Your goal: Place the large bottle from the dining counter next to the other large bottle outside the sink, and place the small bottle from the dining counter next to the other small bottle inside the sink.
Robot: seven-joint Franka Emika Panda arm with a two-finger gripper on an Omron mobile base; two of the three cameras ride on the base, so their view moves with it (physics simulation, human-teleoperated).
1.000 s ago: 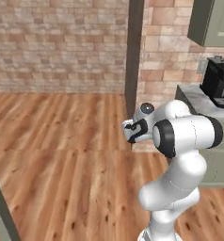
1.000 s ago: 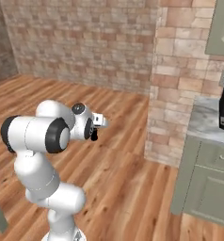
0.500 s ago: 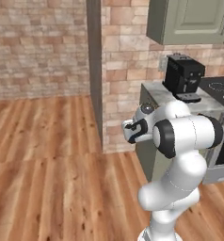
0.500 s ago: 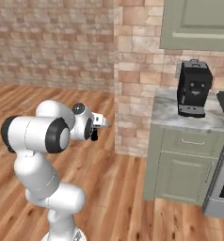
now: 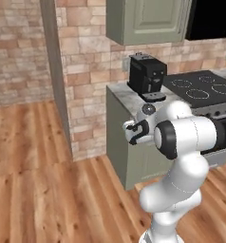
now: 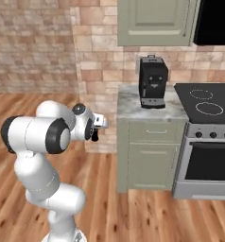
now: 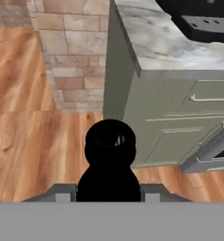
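Fingers (image 7: 109,190) clenched on the small black bottle (image 7: 109,160), held in the air above the wooden floor (image 7: 34,141) | hand (image 5: 134,132) well short of the marble bench (image 6: 138,101) | coffee machine (image 6: 152,81) on bench, stove (image 6: 204,101) adjoining.

Brick wall (image 5: 24,52), wood floor (image 5: 39,190), green cabinets (image 6: 152,156)

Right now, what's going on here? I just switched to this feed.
The white arm is carrying the short black thin-necked bottle, its gripper shut on the bottle's body. The arm is tucked close to the robot, above the wooden floor. Ahead stands a grey-green cabinet with a marble top carrying a black coffee machine, beside a stove. The bottle has not been set down yet.
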